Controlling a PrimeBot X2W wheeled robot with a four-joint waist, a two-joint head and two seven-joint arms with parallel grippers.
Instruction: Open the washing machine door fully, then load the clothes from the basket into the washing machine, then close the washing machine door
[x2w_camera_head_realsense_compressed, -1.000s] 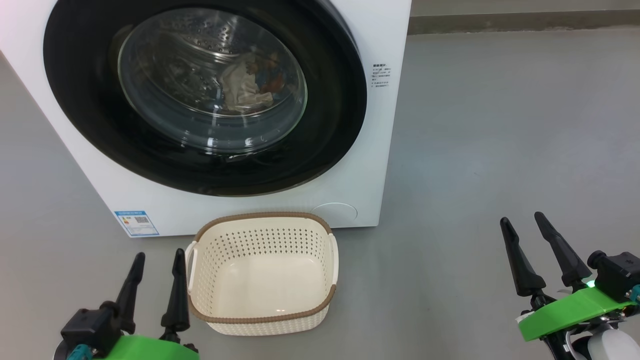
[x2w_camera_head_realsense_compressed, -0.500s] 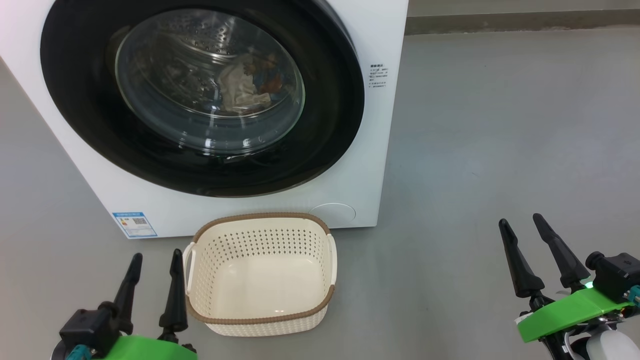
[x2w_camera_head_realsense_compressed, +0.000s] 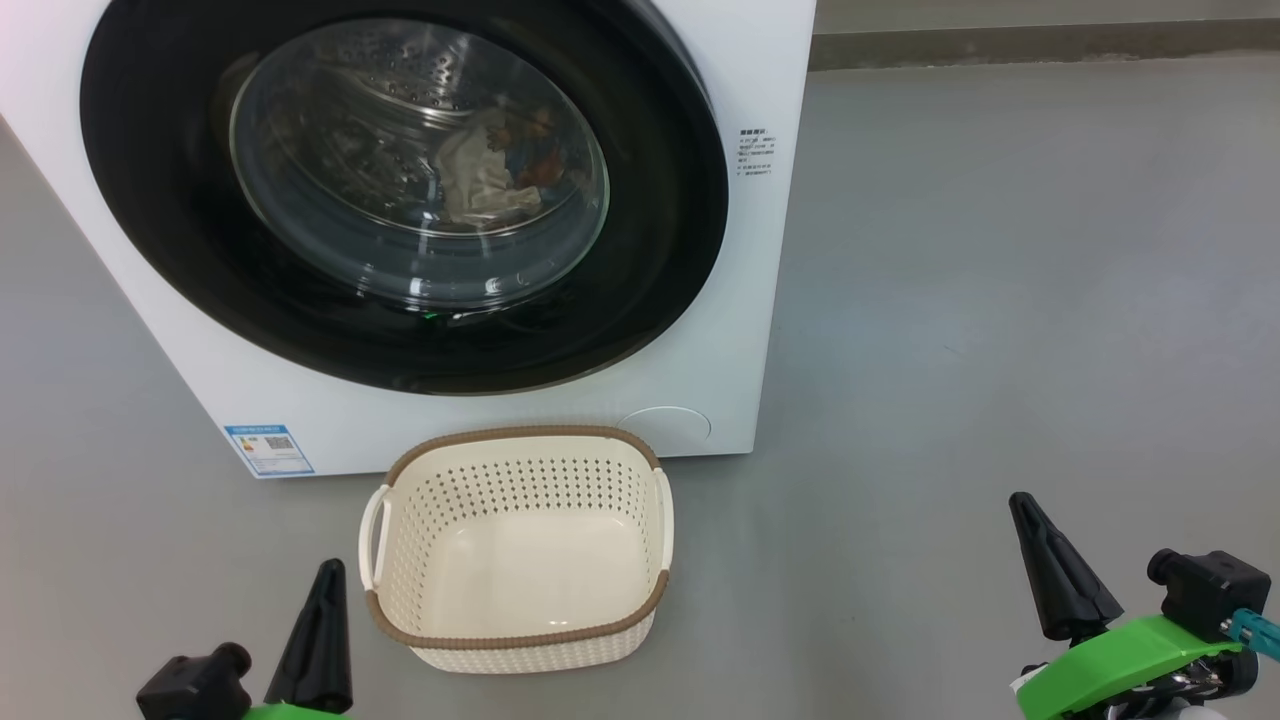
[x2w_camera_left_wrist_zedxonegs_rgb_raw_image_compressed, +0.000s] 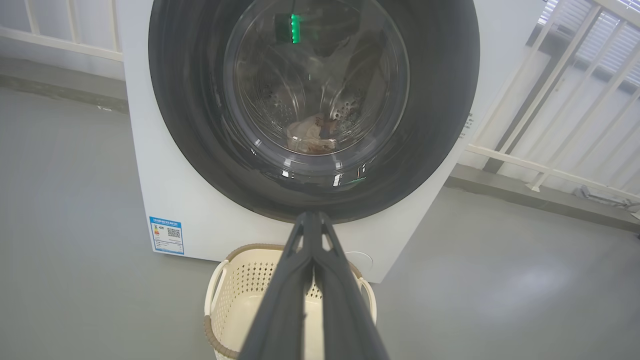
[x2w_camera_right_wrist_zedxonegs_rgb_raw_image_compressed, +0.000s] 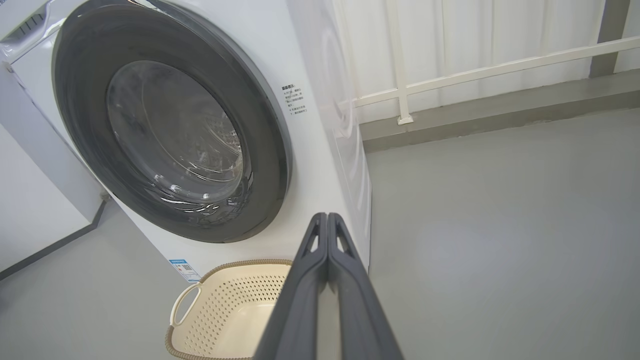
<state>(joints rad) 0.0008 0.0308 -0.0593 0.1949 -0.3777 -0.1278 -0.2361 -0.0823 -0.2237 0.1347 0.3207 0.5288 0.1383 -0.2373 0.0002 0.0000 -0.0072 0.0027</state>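
The white washing machine (x2w_camera_head_realsense_compressed: 720, 300) stands ahead with its round black door (x2w_camera_head_realsense_compressed: 650, 250) shut against the front. Through the glass window I see the clothes (x2w_camera_head_realsense_compressed: 490, 165) lying in the steel drum, cream and blue with orange; they also show as clothes (x2w_camera_left_wrist_zedxonegs_rgb_raw_image_compressed: 310, 140) in the left wrist view. The cream basket (x2w_camera_head_realsense_compressed: 520, 545) with the brown rim sits on the floor before the machine, nothing in it. My left gripper (x2w_camera_head_realsense_compressed: 328, 572) is shut at the basket's left, holding nothing. My right gripper (x2w_camera_head_realsense_compressed: 1020, 503) is shut far to the right, over bare floor.
Grey floor (x2w_camera_head_realsense_compressed: 1000, 250) spreads wide to the right of the machine. A white railing (x2w_camera_right_wrist_zedxonegs_rgb_raw_image_compressed: 475, 70) and a low kerb run along the wall behind. A blue label (x2w_camera_head_realsense_compressed: 268, 450) marks the machine's lower left corner.
Both grippers have closed from open to shut and dropped lower in the head view. The basket, door and clothes have not moved.
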